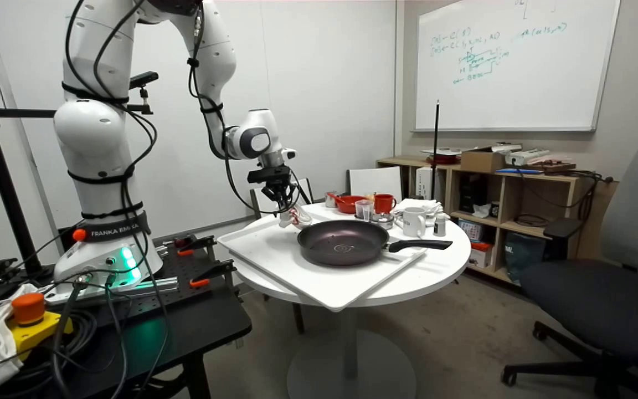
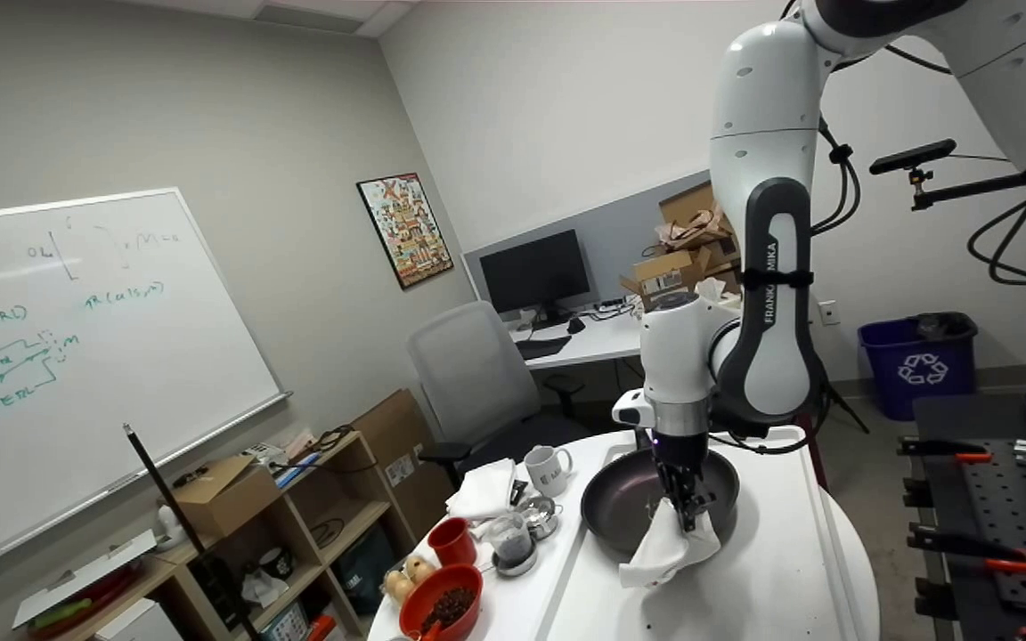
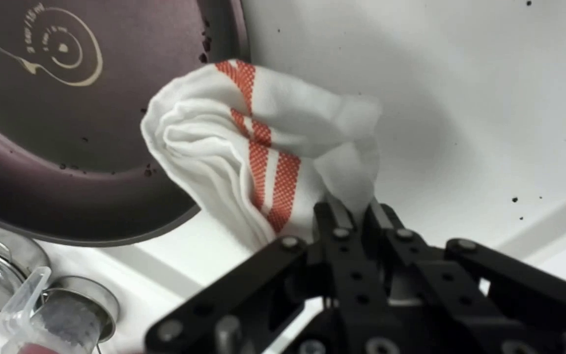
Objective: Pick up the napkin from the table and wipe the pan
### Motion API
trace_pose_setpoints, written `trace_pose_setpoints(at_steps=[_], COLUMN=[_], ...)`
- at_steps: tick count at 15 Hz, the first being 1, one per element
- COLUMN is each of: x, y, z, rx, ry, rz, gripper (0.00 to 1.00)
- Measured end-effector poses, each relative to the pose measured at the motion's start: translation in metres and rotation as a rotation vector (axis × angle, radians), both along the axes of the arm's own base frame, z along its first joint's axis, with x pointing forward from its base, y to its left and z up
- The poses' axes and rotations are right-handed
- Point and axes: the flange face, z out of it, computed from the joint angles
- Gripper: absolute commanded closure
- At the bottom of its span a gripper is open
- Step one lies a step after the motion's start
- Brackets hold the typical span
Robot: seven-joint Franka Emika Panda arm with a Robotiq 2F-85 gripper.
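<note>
Pinching the striped napkin [image 3: 267, 135] in my gripper [image 3: 354, 212], by the edge of the pan [image 1: 344, 241]; contact w/ pan unclear. Pick-up's prob. done, release next: I need to lower the napkin onto the tray beside the pan & let go.

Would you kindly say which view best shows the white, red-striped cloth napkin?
The wrist view: there the napkin looks largest, its folds and red stripes distinct, pinched by the black pincer. Both exterior views show it smaller, below the pincer, its stripes faint or hard to make out.
</note>
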Motion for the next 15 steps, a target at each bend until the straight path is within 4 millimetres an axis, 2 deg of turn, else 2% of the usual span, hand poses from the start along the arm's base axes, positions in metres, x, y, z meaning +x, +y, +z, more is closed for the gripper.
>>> trace_pose_setpoints(at_steps=[4, 9, 12, 15], x=[0.012, 0.015, 0.014, 0.012], y=[0.021, 0.050, 0.061, 0.072], z=[-0.032, -0.080, -0.096, -0.103], rx=[-0.055, -0.069, -0.073, -0.071], ry=[0.055, 0.125, 0.151, 0.174], rz=[-0.011, 0.010, 0.027, 0.044], gripper=[0.97, 0.97, 0.97, 0.97])
